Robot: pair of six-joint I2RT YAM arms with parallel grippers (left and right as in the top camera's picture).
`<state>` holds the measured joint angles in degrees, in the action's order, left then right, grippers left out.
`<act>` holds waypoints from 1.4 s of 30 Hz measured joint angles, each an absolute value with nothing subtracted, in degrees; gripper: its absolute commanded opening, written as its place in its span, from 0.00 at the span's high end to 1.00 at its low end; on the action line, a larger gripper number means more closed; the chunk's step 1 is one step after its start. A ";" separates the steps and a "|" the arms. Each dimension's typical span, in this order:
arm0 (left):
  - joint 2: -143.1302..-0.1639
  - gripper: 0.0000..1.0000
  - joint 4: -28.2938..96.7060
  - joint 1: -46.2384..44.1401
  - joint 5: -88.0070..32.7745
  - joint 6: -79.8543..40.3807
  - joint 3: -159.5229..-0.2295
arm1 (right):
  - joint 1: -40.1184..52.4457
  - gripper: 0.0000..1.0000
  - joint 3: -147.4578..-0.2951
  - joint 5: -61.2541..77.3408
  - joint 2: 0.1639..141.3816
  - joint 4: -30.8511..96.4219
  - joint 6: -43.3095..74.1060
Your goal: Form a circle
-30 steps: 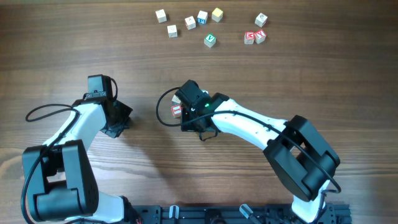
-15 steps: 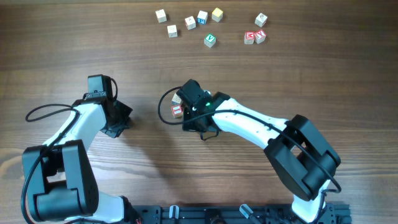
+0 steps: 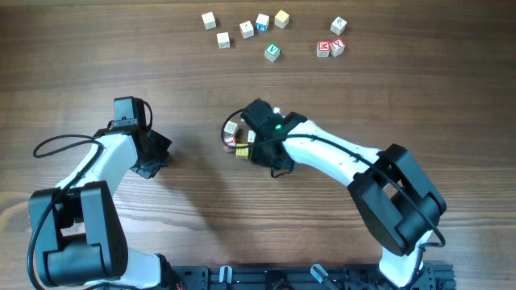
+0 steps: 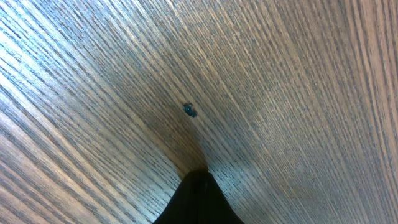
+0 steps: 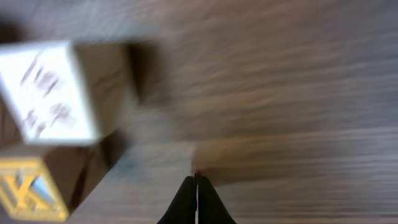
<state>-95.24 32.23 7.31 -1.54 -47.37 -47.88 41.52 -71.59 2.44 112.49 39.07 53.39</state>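
Four cubes of the circle show just left of my right gripper (image 3: 256,143): two pale cubes (image 3: 231,127), a red-faced cube (image 3: 230,142) and a yellow cube (image 3: 242,151), close together. The gripper's body may hide more of the cluster. In the blurred right wrist view my right gripper (image 5: 196,178) is shut and empty, its tip low over the wood. The pale cube (image 5: 50,90) and the yellow cube (image 5: 28,186) lie to its left, apart from it. My left gripper (image 3: 151,159) rests far left of the cluster, and in its wrist view the left gripper (image 4: 198,177) is shut on nothing above bare wood.
Several loose cubes lie along the far edge: pale ones (image 3: 223,39), a green-faced one (image 3: 272,52), and a red-faced pair (image 3: 330,47) at the right. A small dark speck (image 4: 189,111) marks the wood ahead of the left fingers.
My right gripper has slid a little to the right and away, uncovering the yellow cube beside the red one. The left arm has not moved.
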 measured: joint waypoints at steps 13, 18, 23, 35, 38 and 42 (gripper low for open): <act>-95.24 0.96 32.36 7.31 -1.34 -47.37 -47.92 | 31.51 0.95 -71.59 0.97 112.38 34.46 50.35; -95.24 0.96 32.36 7.31 -1.34 -47.37 -47.92 | 29.78 0.96 -71.59 0.99 112.38 32.49 48.05; -95.24 0.96 32.36 7.31 -1.32 -47.37 -47.92 | 29.67 0.96 -71.59 5.02 112.29 26.22 41.63; -95.24 0.96 32.36 7.31 -1.32 -47.37 -47.92 | 29.67 0.95 -72.03 7.42 112.29 10.11 34.50; -95.24 0.96 32.36 7.31 -1.32 -47.37 -47.92 | 29.67 0.95 -77.03 7.46 113.84 13.93 32.80; -95.24 0.96 32.36 7.31 -1.32 -47.37 -47.92 | 29.67 0.95 -86.43 7.46 117.08 18.44 31.81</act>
<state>-95.24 32.36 7.31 -1.32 -47.37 -47.92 29.67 -86.43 7.46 117.08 18.44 31.81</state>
